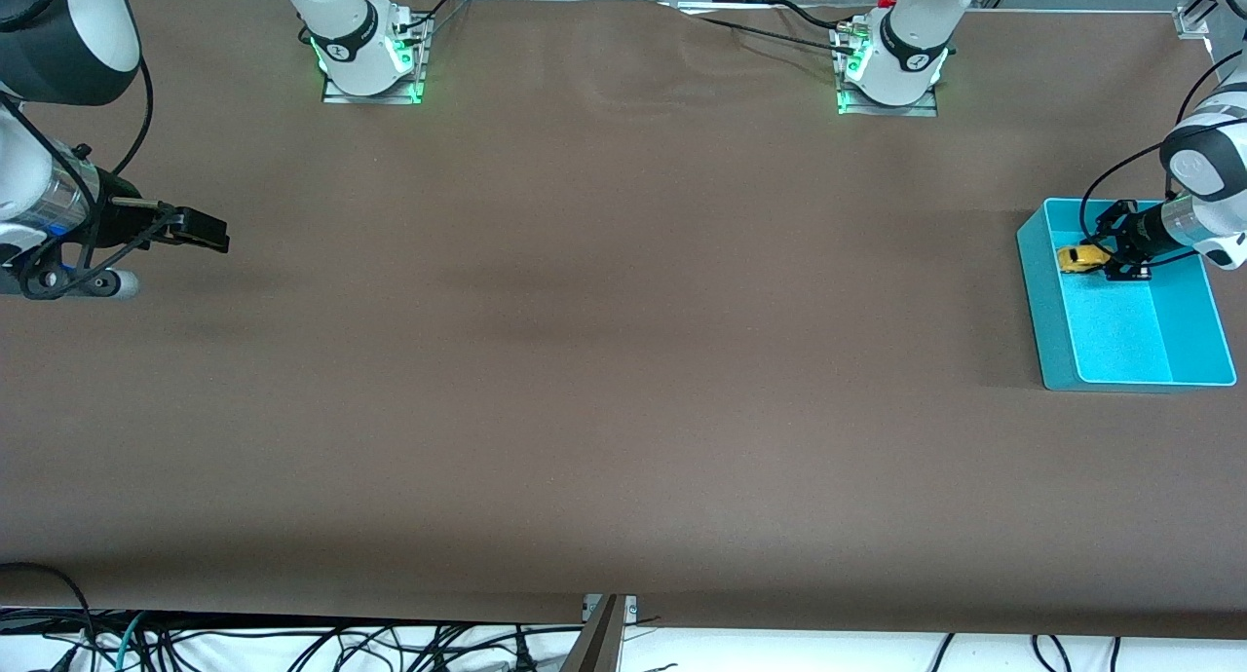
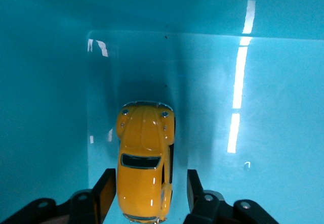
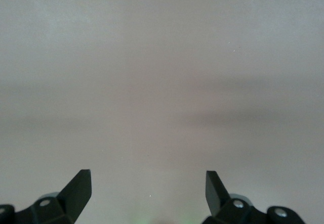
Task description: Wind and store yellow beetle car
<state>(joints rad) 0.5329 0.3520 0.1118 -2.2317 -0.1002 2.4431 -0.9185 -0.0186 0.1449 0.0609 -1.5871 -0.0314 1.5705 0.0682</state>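
The yellow beetle car (image 2: 145, 163) lies inside the teal bin (image 1: 1042, 292), between the left hand's (image 2: 148, 191) spread fingers. The right hand (image 3: 148, 191) waits spread over the worktop (image 1: 585, 360), well away from the bin.

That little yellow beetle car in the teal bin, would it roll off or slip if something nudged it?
The yellow beetle car probably rolls easily lengthwise, since it sits on small wheels on the teal bin's smooth floor. Its glossy, rounded body looks slippery, so the left gripper's fingers, now apart on either side, could slide on it. It looks rigid, unlikely to bend.
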